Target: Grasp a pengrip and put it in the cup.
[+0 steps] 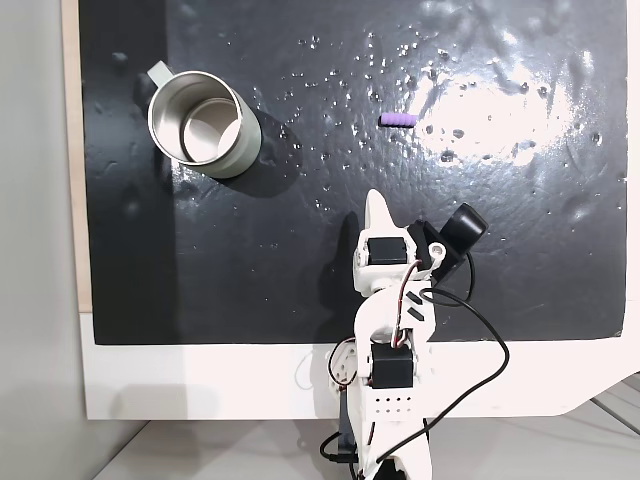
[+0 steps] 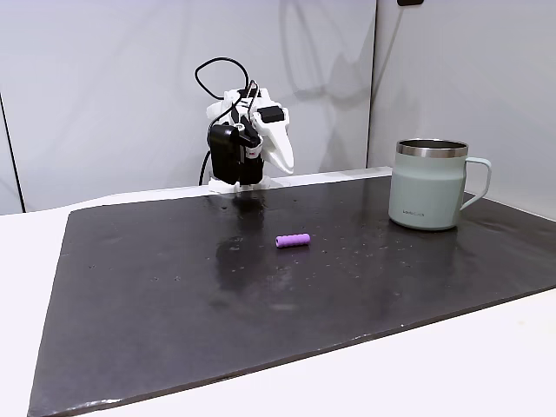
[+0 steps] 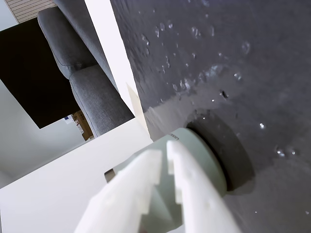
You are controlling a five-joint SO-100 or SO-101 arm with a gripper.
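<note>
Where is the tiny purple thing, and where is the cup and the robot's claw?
pengrip [image 1: 398, 120]: a fixed view, middle of its ribbed side.
cup [image 2: 423, 200]: a fixed view, pale outer wall.
gripper [image 3: 164, 154]: wrist view, between its white fingertips.

Bright overhead glare on the wet dark mat; sharp focus.
</note>
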